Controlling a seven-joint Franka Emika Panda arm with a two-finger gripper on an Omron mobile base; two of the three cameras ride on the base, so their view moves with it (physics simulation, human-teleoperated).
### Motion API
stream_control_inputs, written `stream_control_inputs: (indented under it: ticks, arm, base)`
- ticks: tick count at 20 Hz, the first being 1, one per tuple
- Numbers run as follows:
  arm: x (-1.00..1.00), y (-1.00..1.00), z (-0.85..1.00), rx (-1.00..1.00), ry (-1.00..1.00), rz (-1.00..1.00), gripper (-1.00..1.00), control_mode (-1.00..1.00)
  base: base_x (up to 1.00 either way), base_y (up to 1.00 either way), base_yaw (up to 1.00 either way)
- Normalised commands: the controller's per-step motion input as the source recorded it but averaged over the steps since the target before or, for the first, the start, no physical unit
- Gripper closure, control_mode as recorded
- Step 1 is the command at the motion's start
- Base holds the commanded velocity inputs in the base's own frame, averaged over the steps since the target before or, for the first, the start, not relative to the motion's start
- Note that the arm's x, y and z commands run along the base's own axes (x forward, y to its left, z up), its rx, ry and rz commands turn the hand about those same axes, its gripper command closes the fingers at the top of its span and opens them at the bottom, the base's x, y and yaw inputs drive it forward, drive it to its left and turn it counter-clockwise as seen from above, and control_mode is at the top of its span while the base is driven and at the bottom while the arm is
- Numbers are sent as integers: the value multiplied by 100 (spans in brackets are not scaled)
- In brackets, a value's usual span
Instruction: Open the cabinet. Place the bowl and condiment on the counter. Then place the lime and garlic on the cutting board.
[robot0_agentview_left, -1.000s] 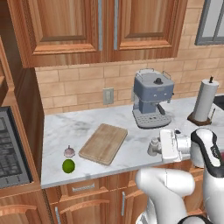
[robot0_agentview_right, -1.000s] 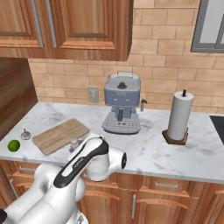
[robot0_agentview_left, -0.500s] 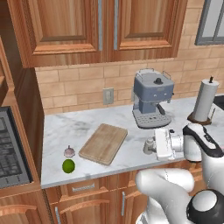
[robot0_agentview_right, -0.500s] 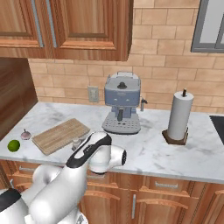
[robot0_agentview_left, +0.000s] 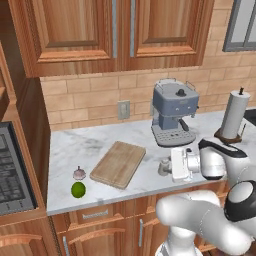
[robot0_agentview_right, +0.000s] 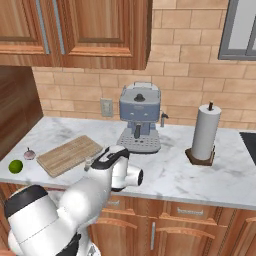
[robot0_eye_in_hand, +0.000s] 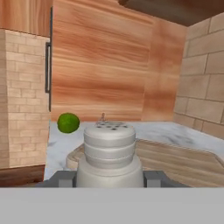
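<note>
pincer (robot0_agentview_left: 165, 167) drifts left along desk (robot0_agentview_left: 100, 145), now near cutting board (robot0_agentview_left: 119, 163), clamped on condiment (robot0_eye_in_hand: 109, 151). condiment not yet placed; lime (robot0_agentview_left: 78, 189), garlic (robot0_agentview_left: 79, 173) untouched.

Desk (robot0_agentview_left: 100, 145): white marble, grey veins, polished. Cutting board (robot0_agentview_left: 118, 163): pale matt wood, visible grain. Cabinet (robot0_agentview_left: 120, 32): reddish-brown wood, satin. Condiment (robot0_eye_in_hand: 109, 153): matt grey-beige, plastic-looking. Lime (robot0_agentview_left: 78, 189): smooth, slightly glossy. Wall (robot0_agentview_left: 90, 100): matt tan brick.
</note>
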Motion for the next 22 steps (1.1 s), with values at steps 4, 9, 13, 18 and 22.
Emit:
stream_control_inputs:
  ticks: [4, 9, 13, 18, 22]
  arm:
    - [40, 0, -31, 0, 0, 3, 100, -100]
    - [40, 0, -34, 0, 0, 3, 100, -100]
    - [37, 0, -35, 0, 0, 3, 100, -100]
    - [31, 0, -31, 0, 0, 3, 100, -100]
    - [22, 0, -20, 2, 0, 3, 100, -100]
  base:
    - [0, 0, 0]
    - [0, 0, 0]
    - [0, 0, 0]
    - [0, 0, 0]
    - [0, 0, 0]
